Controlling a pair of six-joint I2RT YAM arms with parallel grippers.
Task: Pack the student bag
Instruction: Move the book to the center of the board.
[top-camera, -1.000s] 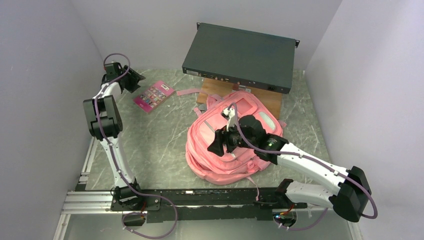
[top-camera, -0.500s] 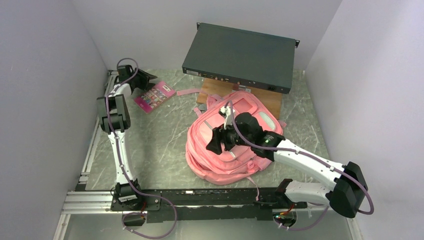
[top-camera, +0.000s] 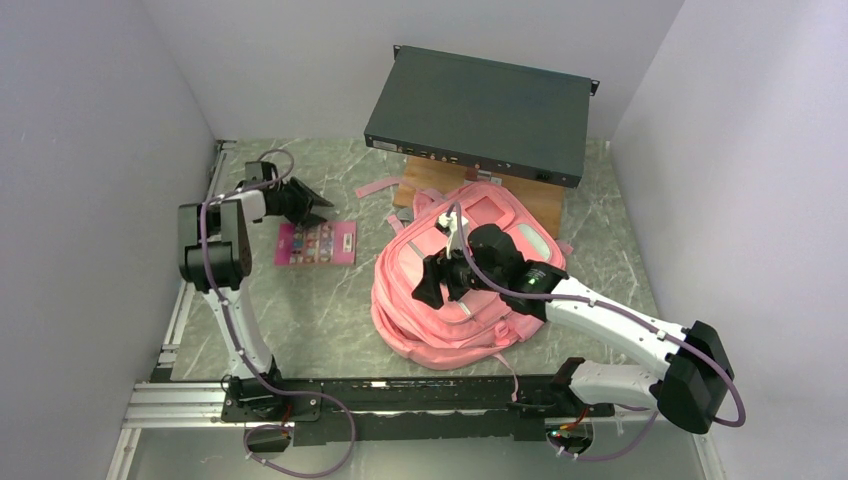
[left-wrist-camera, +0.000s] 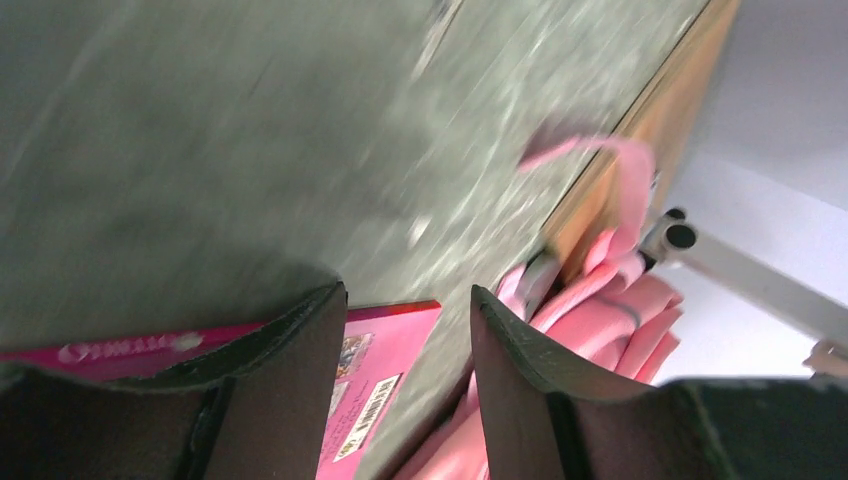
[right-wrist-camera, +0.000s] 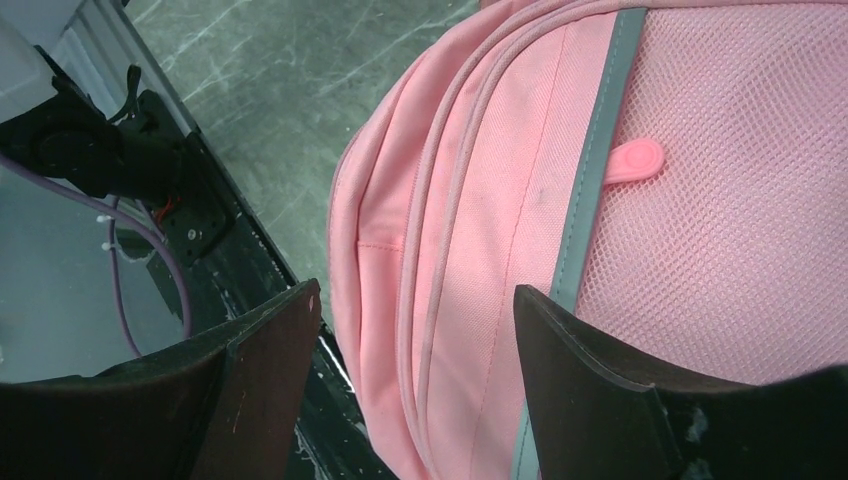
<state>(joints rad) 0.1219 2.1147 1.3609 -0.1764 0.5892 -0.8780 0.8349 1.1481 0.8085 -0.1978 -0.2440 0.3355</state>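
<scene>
Above the student bag (top-camera: 432, 335), right gripper (top-camera: 428, 284) spread; left gripper (top-camera: 320, 207) spread beside pink booklet (top-camera: 316, 243)

Lab: pale-walled cell (top-camera: 90, 200), rack unit (top-camera: 478, 115)

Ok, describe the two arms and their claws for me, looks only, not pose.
The left arm and right arm share white links, bulky black joints and a thin purple cable looped alongside. The left claw and right claw are dark, each with two broad, flat, tapering fingers.

Top camera: high at near edge, looking down on whole table (top-camera: 330, 310). Wrist cameras: close, downward. All share the bag (top-camera: 440, 320).
</scene>
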